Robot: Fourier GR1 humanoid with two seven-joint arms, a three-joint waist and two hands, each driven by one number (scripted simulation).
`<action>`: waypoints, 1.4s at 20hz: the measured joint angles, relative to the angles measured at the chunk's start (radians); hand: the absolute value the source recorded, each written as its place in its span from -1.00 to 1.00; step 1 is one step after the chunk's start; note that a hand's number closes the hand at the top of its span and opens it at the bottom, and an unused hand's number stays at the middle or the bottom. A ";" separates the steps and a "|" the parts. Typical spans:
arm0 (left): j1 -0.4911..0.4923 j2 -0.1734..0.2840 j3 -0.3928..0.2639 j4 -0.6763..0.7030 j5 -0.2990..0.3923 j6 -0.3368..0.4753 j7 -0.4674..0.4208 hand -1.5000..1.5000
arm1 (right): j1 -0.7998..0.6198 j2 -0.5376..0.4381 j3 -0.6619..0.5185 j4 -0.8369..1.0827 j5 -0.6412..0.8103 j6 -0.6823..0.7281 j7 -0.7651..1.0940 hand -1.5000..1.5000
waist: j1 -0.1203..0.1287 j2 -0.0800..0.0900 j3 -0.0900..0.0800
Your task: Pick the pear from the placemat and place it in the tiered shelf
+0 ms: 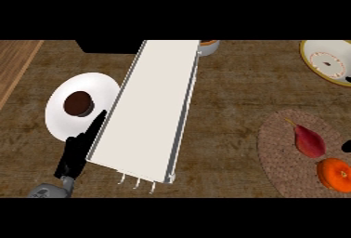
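A dark red pear [309, 141] lies on the round woven placemat [284, 153] at the right, stem pointing up-left. The white tiered shelf [151, 109] runs as a long slanted slab through the middle of the counter. My left hand [77, 153] rests at the lower left, fingers straight and pointing up along the shelf's left edge, holding nothing. A small black tip [347, 146] at the right edge, just right of the pear, looks like part of my right hand; the remainder is out of view.
An orange [335, 173] sits on the placemat below the pear. A white plate [65, 116] with a brown round cake [78, 103] lies left of the shelf. A yellow-rimmed plate [329, 60] is at the top right, and a cup [208, 45] stands behind the shelf.
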 measured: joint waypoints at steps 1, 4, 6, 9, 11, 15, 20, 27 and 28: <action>0.002 -0.012 -0.003 -0.001 -0.011 0.011 0.001 0.00 | -0.017 0.029 0.020 -0.002 0.025 -0.002 0.033 -1.00 | -0.001 0.000 0.000; 0.013 -0.011 0.009 -0.003 -0.015 -0.005 -0.005 0.00 | -0.058 0.116 0.075 -0.012 0.080 0.014 0.134 -1.00 | -0.005 -0.001 0.001; 0.010 -0.012 0.021 -0.004 -0.016 -0.017 0.003 0.00 | -0.086 0.165 0.093 -0.016 0.092 0.049 0.195 -1.00 | -0.008 -0.001 0.002; 0.024 -0.006 0.038 -0.033 -0.019 -0.028 0.020 0.00 | -0.116 0.223 0.102 -0.005 0.112 0.094 0.275 -1.00 | -0.010 -0.002 0.002; 0.023 -0.016 0.045 -0.042 -0.028 -0.028 0.035 0.00 | -0.106 0.246 0.100 -0.019 0.129 0.115 0.317 -1.00 | -0.014 -0.002 0.003; 0.016 -0.045 0.064 -0.004 -0.060 -0.041 0.013 0.00 | -0.115 0.307 0.085 0.013 0.183 0.144 0.360 -1.00 | -0.017 -0.002 0.003; 0.027 -0.058 0.099 -0.011 -0.083 -0.064 0.016 0.00 | -0.099 0.351 0.064 0.020 0.280 0.154 0.377 -1.00 | -0.019 -0.002 0.003; 0.058 -0.090 0.124 -0.060 -0.130 -0.080 0.051 0.00 | -0.050 0.390 0.022 -0.005 0.400 0.183 0.375 -1.00 | -0.020 -0.003 0.003; 0.069 -0.087 0.132 -0.068 -0.132 -0.091 0.044 0.00 | -0.040 0.398 0.018 0.001 0.417 0.180 0.365 -1.00 | -0.020 -0.003 0.003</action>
